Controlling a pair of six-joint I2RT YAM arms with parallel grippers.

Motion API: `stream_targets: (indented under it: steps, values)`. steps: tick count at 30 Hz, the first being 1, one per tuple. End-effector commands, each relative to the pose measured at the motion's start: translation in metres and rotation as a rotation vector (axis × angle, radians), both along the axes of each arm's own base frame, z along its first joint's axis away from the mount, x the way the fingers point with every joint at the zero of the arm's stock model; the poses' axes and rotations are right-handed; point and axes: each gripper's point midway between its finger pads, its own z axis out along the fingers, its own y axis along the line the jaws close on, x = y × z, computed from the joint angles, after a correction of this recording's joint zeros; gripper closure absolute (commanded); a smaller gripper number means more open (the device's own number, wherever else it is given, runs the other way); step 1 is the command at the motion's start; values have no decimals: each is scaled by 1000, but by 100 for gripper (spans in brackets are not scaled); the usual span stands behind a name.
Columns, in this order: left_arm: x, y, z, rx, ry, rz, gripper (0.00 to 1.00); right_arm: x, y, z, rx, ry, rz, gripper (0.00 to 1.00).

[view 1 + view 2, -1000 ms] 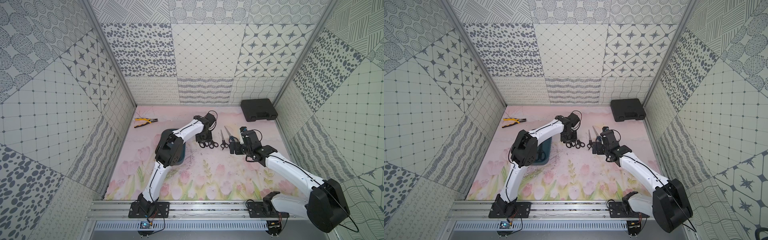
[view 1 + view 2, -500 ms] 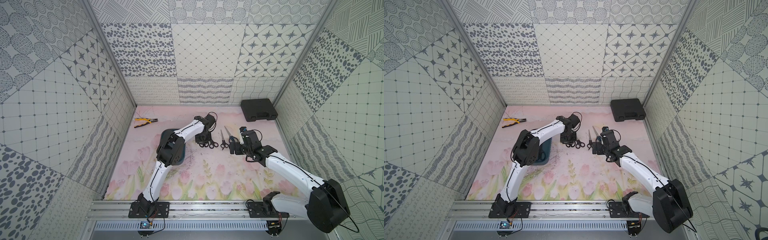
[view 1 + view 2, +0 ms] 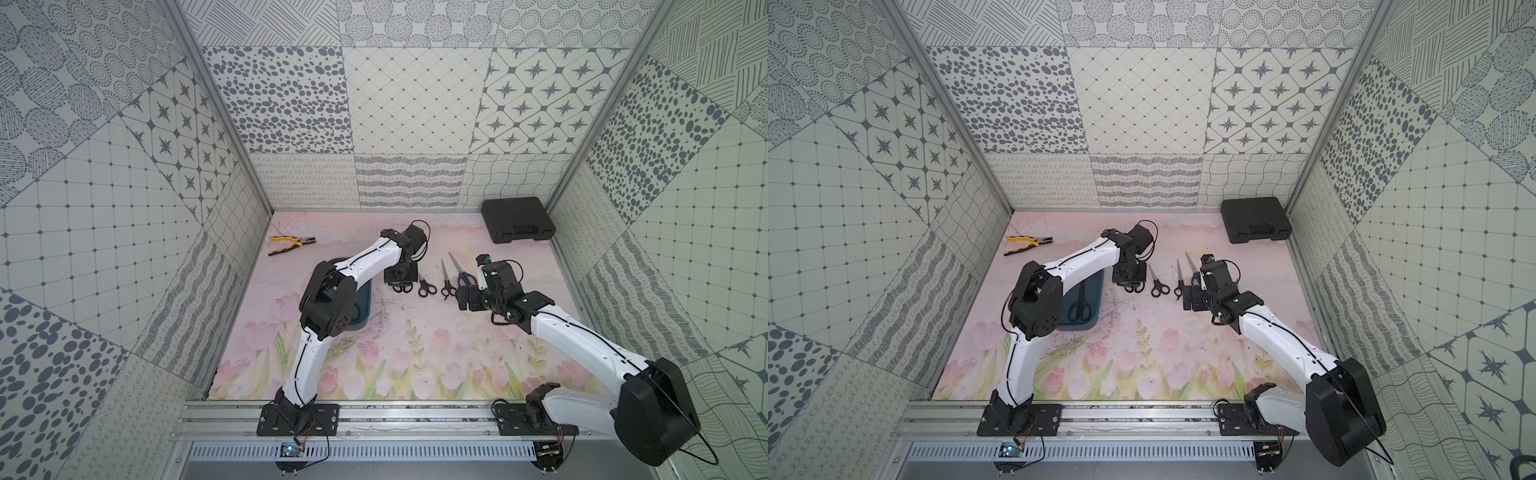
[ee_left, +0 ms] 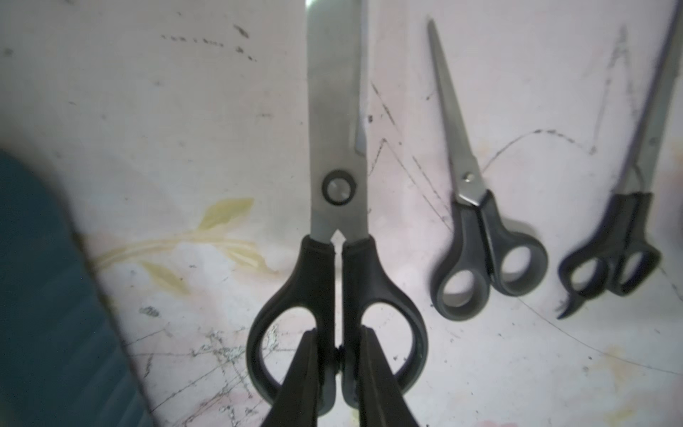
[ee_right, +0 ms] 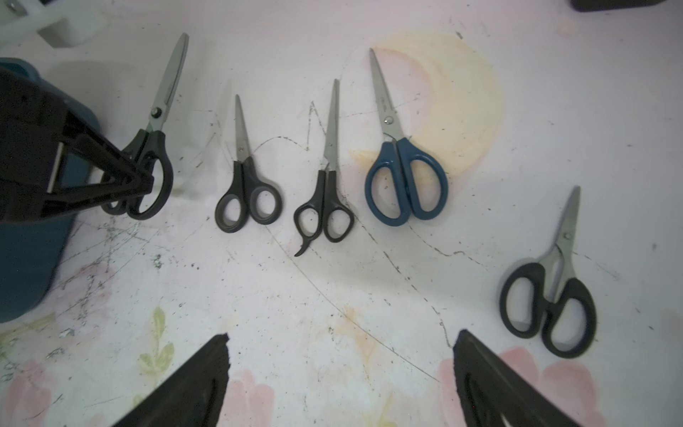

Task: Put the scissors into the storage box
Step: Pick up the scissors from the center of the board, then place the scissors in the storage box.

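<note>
left pincer (image 4: 338, 334) clamping scissors (image 4: 335, 155), tips cropped

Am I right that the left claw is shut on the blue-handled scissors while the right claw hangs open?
Not quite: the left wrist view shows the left claw shut on the big black-handled scissors; the right claw does hang open.

On the mat (image 3: 415, 345), the storage box (image 3: 1077, 326) sits l. of centre w/ a pair of scissors (image 3: 1079, 309) inside. Just r. of the box, four more lie side by side, l. to r.: first pair (image 5: 157, 140), second pair (image 5: 245, 185), third pair (image 5: 329, 185), fourth pair (image 5: 404, 181), blades toward the back wall. A fifth pair (image 5: 549, 307) lies apart, beyond the fourth. Pliers (image 3: 291, 245) in back-l. corner; tool case (image 3: 517, 220) in back-r. corner.
</note>
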Motion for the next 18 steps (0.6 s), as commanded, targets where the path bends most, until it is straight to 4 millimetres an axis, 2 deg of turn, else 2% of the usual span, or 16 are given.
stream_targets:
  steps: [1, 3, 5, 9, 12, 14, 18]
  values:
    - [-5, 18, 55, 16, -97, -69, 100, -5, 42, 29, 99, -89, 209, 3]
    - [-11, 30, 73, 2, -108, -64, 100, -8, 55, 35, 104, -86, 268, 4]
    - [-21, 50, 87, 4, -114, -54, 100, -8, 61, 34, 65, -59, 280, 7]
    - [-46, 97, 93, 21, -118, -20, 100, -8, 77, 31, -3, -35, 315, 11]
    - [-62, 133, 78, 10, -77, 32, 100, -3, 87, 28, -25, -12, 306, 15]
    - [-73, 153, 61, 17, -25, 52, 100, 1, 91, 20, -41, 33, 292, 21]
    - [-84, 172, 32, 46, 49, 63, 100, 8, 100, 20, -126, 65, 280, 31]
